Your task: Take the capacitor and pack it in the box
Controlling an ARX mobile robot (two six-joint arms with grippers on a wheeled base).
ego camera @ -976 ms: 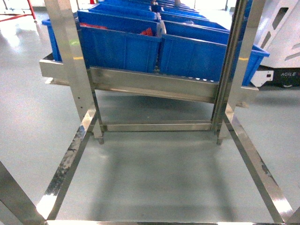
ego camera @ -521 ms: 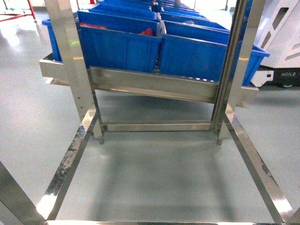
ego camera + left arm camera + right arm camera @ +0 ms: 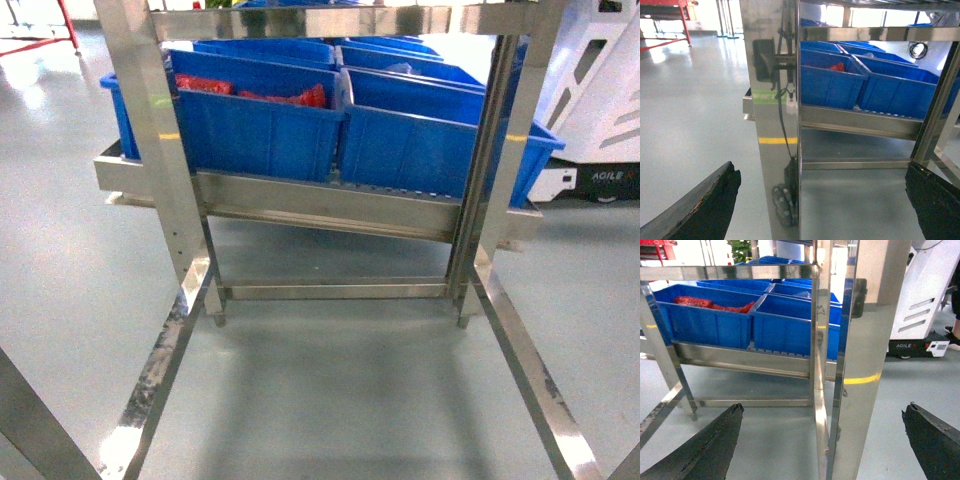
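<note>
Box, capacitor unseen; left gripper [image 3: 822,200] jaws apart, right gripper [image 3: 822,442] jaws apart, facing steel rack [image 3: 165,190].

A: Rack [image 3: 160,150] ahead, bins [image 3: 255,125] side by side on its shelf [image 3: 320,200], more rows behind.
B: Inside the left bin?
A: Bags [image 3: 205,86]. Crossbar [image 3: 335,290] under the shelf, floor [image 3: 330,400] below.
B: Right side?
A: A machine [image 3: 600,120] stands beyond the rack's right post [image 3: 500,150].
</note>
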